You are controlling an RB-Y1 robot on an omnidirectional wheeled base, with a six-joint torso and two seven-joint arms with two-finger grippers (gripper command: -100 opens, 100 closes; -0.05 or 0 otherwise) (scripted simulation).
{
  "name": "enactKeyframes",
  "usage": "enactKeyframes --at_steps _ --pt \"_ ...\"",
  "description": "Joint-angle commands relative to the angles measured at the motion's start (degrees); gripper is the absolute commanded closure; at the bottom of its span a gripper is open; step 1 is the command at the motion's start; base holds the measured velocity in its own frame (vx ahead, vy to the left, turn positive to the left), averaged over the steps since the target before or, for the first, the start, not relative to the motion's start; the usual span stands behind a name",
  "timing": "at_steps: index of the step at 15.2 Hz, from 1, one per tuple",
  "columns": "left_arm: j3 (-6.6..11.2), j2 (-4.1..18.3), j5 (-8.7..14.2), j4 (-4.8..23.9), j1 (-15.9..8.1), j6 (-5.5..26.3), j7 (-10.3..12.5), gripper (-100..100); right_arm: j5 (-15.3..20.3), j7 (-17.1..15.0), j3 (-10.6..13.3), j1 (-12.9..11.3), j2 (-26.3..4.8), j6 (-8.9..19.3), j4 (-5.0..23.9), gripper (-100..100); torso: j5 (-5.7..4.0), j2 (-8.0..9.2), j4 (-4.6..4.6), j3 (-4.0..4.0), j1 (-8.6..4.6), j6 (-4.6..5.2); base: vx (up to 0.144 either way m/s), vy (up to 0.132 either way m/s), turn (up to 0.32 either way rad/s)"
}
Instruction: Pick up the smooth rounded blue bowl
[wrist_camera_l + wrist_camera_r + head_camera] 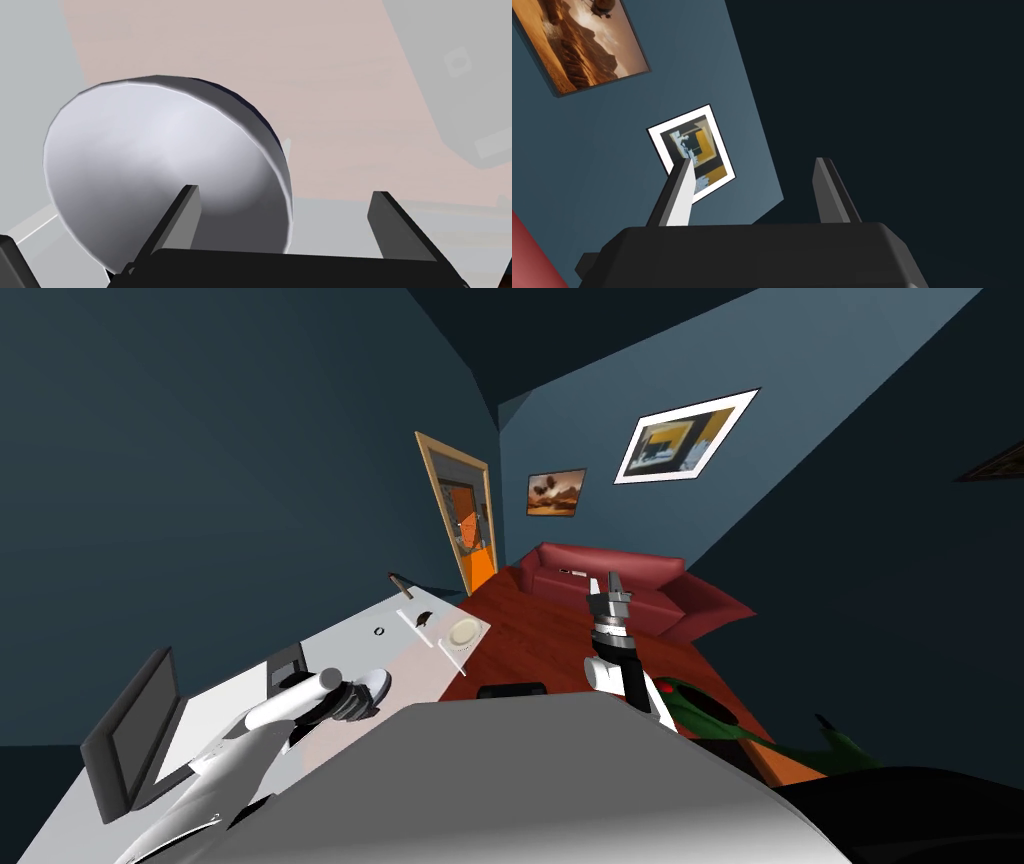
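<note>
Straddling the near rim of the bowl [150, 150], the left gripper [285, 190] stands open: one blade-like finger [182, 220] is on the side of the pale hollow, the other [392, 225] outside the wall, over the table [340, 75]. The pick turns on this relation. The rim wall runs between the two fingers, about midway, so I judge a closing pinch would catch the wall. Whether the tips are low enough yet I cannot tell.

Taking straight ahead of the gripper as twelve o'clock, the bowl's centre lies at about ten to eleven o'clock. Being round, it has no long axis to line up with, and any stretch of rim would serve.

From the head, with twelve o'clock straight ahead of the chest, the bowl [378, 681] sits at about ten o'clock on the table, with the left gripper right at it. The right gripper [612, 586] stands up in the air at about one o'clock, well apart from the table, its fingers also spread and holding nothing — so the left arm is plainly the nearer one.

The bowl is smooth, shallow and rounded, with a thin rim. Its inside is drawn pale grey-white with a soft sheen, and a sliver of dark blue [252, 112] shows on the outer wall. The table is flat and pale, with a pinkish band. A wall this smooth and curved may slip from thin fingers unless they are squeezed squarely on it.
</note>
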Motion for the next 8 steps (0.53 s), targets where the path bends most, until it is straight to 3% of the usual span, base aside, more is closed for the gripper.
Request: enactKeyframes --at_steps 1,5,6,7,8 --pt "0.0 0.0 0.0 0.0 0.0 0.0 0.0 -100 0.0 0.0 0.0 0.0 0.0 0.0 0.0 0 0.0 0.0 0.0 0.0 0.0 0.0 0.002 0.008 -0.025" --pt "-1.04 -2.24 -1.45 3.11 -0.81 -3.59 -0.56 -100 0.0 0.0 0.0 0.0 0.0 0.0 0.0 0 0.03 -0.04 -0.01 -0.02 0.08 -0.01 0.013 0.035 0.002" --pt "-0.84 -1.68 -1.14 2.57 -0.78 -2.57 -0.39 -100 0.0 0.0 -0.01 0.01 0.0 0.0 0.0 0 0.04 -0.05 -0.01 -0.03 0.1 -0.01 0.011 0.027 -0.003" --pt "-0.88 -1.79 -1.2 2.67 -0.77 -2.86 -0.43 100 0.0 0.0 0.0 0.0 0.0 0.0 0.0 0 0.02 -0.05 -0.01 -0.03 0.08 -0.01 0.004 0.01 -0.002" --pt "-0.88 -1.78 -1.2 2.67 -0.77 -2.88 -0.44 100 0.0 0.0 0.0 0.0 0.0 0.0 0.0 0 0.01 -0.03 -0.01 -0.02 0.02 -0.01 0.0 0.0 0.0"
